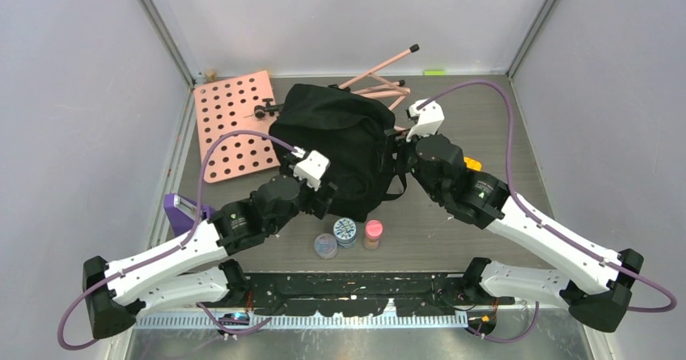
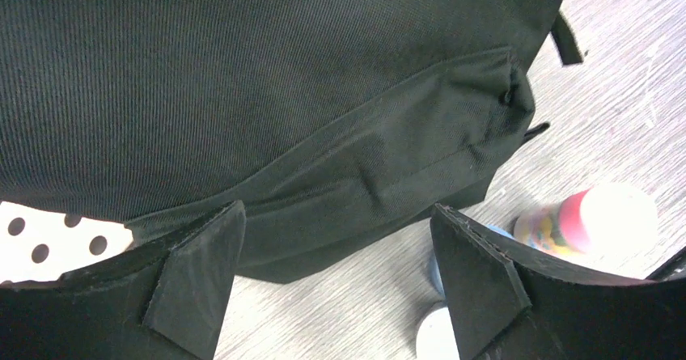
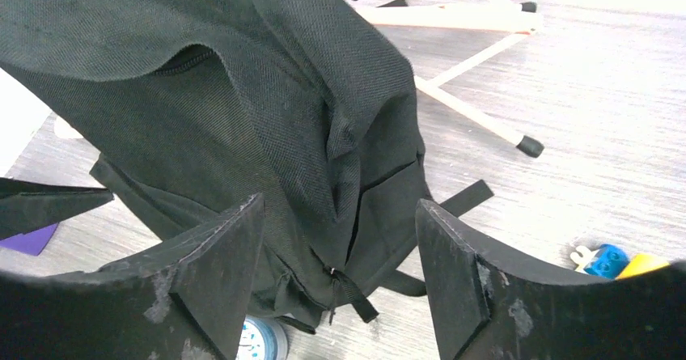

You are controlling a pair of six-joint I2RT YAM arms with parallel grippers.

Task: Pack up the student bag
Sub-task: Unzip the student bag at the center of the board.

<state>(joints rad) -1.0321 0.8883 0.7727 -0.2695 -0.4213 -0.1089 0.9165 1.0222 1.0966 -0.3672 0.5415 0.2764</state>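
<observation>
Flanking the student bag (image 1: pixel 336 146) on the grey desk (image 1: pixel 429 243), both arms hold their fingers apart, and we see nothing gripped in either. The bag, a slumped heap of black fabric, sits at the middle of the desk. The left fingers (image 2: pixel 194 279) stand wide at the bag's near left corner, a seamed fold of its cloth just beyond their tips. The right fingers (image 3: pixel 218 263) are spread on the bag's right side, facing a zipped seam and a trailing strap (image 3: pixel 467 198); we cannot tell whether they brush the fabric. Just in front of the bag stand three small round jars (image 1: pixel 348 232). To the bag's left lies a pink perforated board (image 1: pixel 235 125), close against it. Behind the bag we see pink rods with black tips (image 1: pixel 380 73). To its right a small yellow and blue toy (image 3: pixel 611 261) lies on the desk, and a purple object (image 1: pixel 182 213) sits well off to the bag's near left.
</observation>
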